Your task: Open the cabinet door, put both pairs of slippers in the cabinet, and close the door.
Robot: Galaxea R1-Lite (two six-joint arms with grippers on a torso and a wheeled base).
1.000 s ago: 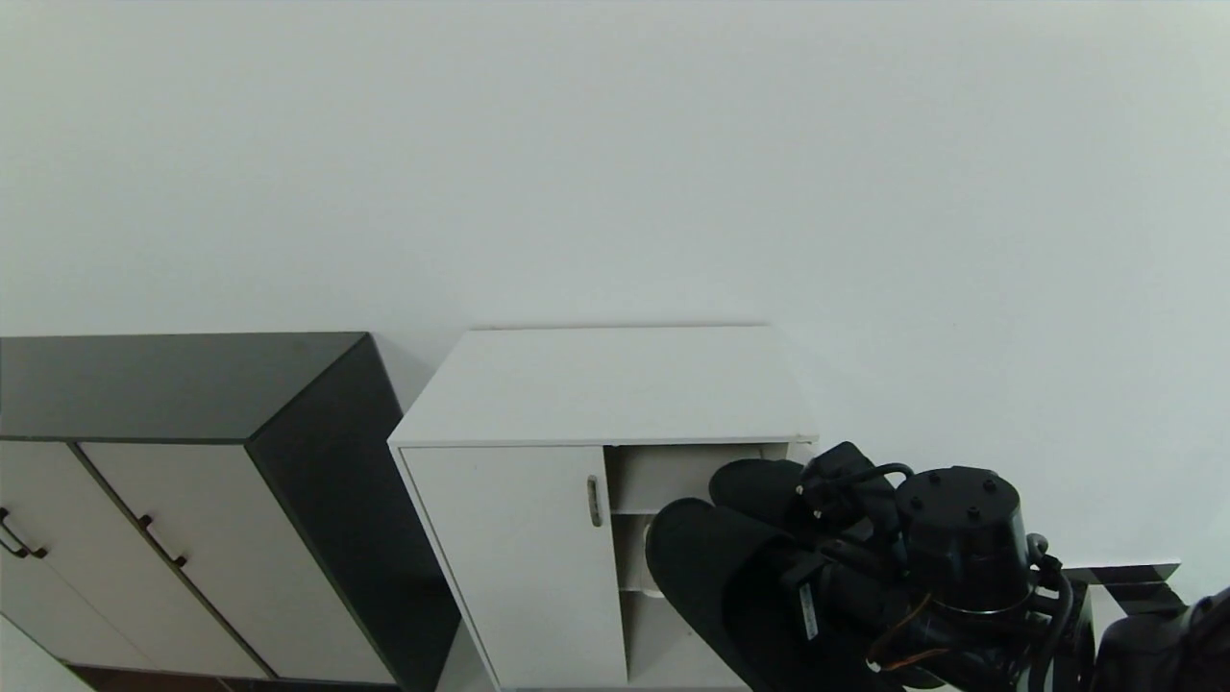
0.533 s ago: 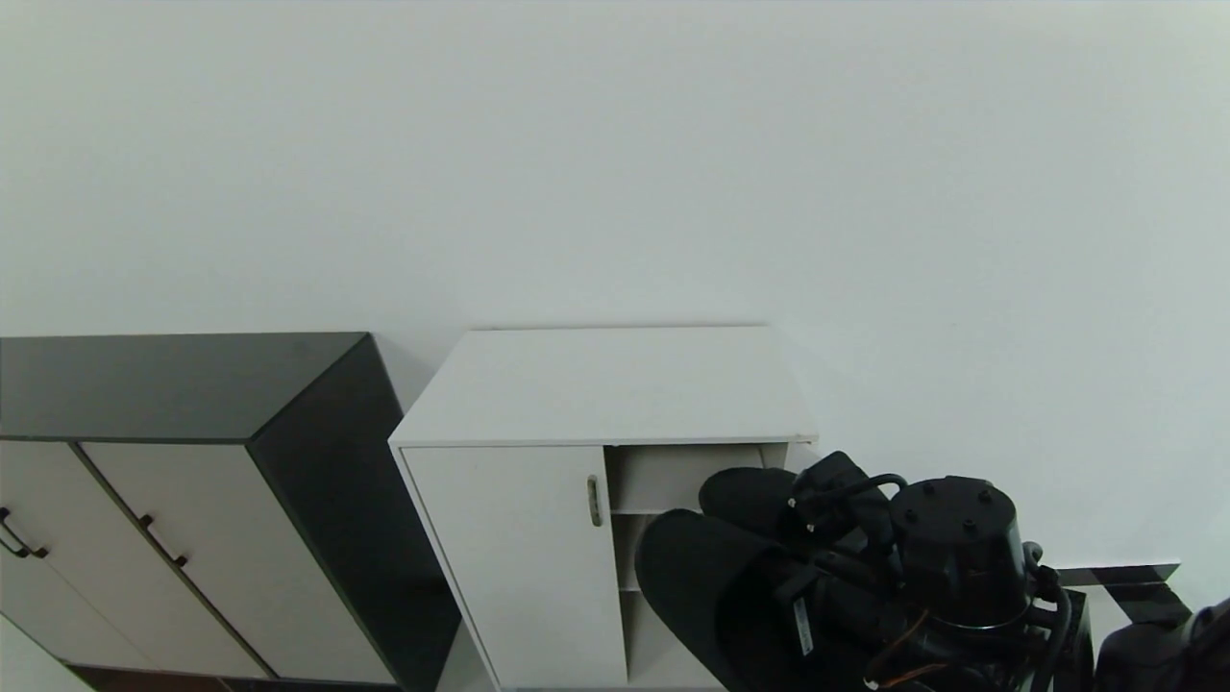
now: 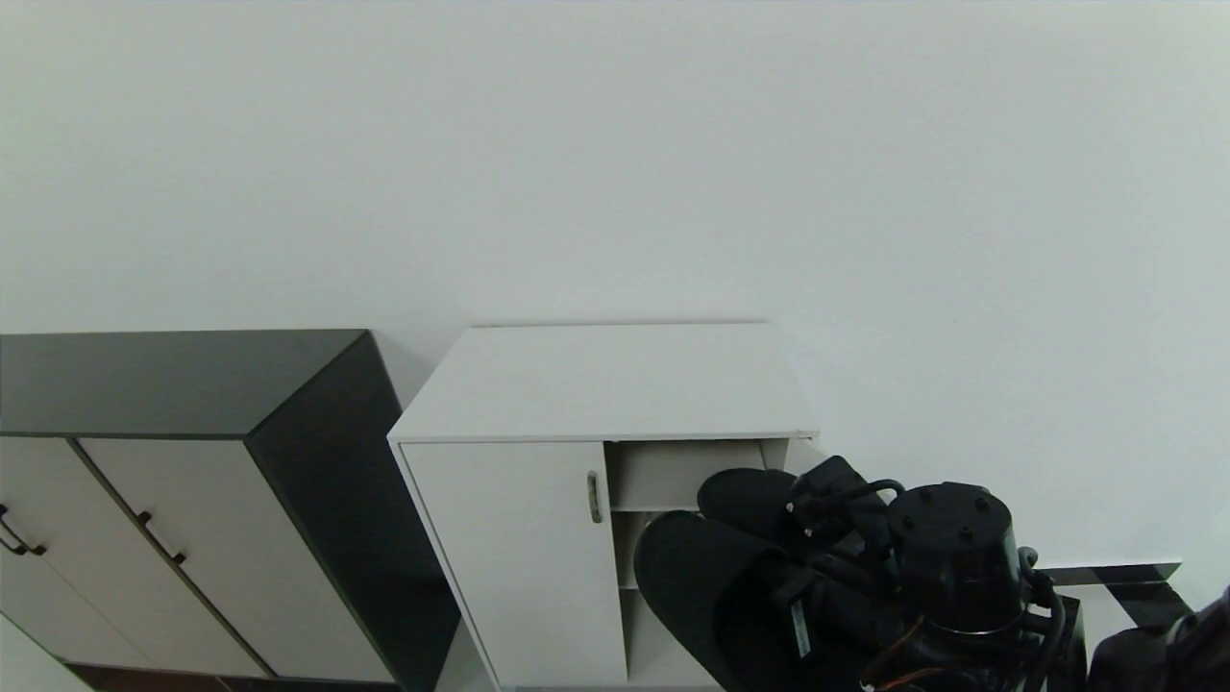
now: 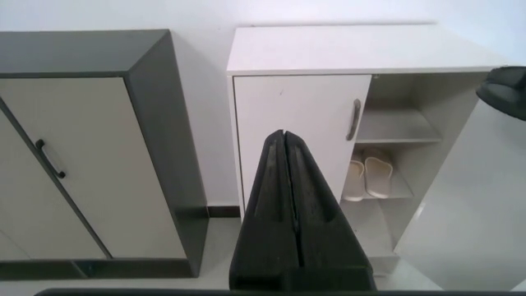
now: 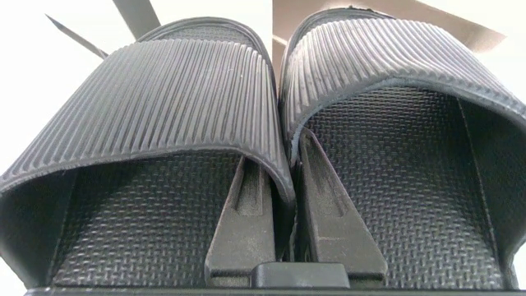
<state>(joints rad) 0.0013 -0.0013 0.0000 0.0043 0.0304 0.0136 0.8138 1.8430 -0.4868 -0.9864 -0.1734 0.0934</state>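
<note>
Right gripper (image 5: 279,152): the fingers are nearly together, one inside each shoe, pinching the two inner strap walls of the black slippers (image 5: 197,107) between them. Both shoes are held side by side as one pair. The grip looks firm, though it is on soft ribbed rubber, so I judge some sag is possible.

Left gripper (image 4: 284,136): the fingers are pressed flat against each other with nothing between them. It hangs back from the furniture, facing the white cabinet (image 4: 362,49).

Position of the load: in the head view the black pair sits well short of the cabinet's open right-hand half, about level with the upper and middle shelves. It is not yet inside.

Cabinet: the right side stands open and the shelves are visible. The left door (image 3: 509,557) is closed, with its handle (image 3: 593,498) at the inner edge. Pale slippers (image 4: 370,177) lie together on a middle shelf.

Progress, my estimate:
- door open: done
- first pair (pale) stowed: done
- second pair (black): in hand, still well short of the opening
- left to do: push the pair onto a free shelf, release, back out, close the door

A dark cabinet (image 3: 183,384) stands just beside the white one, on the left.
</note>
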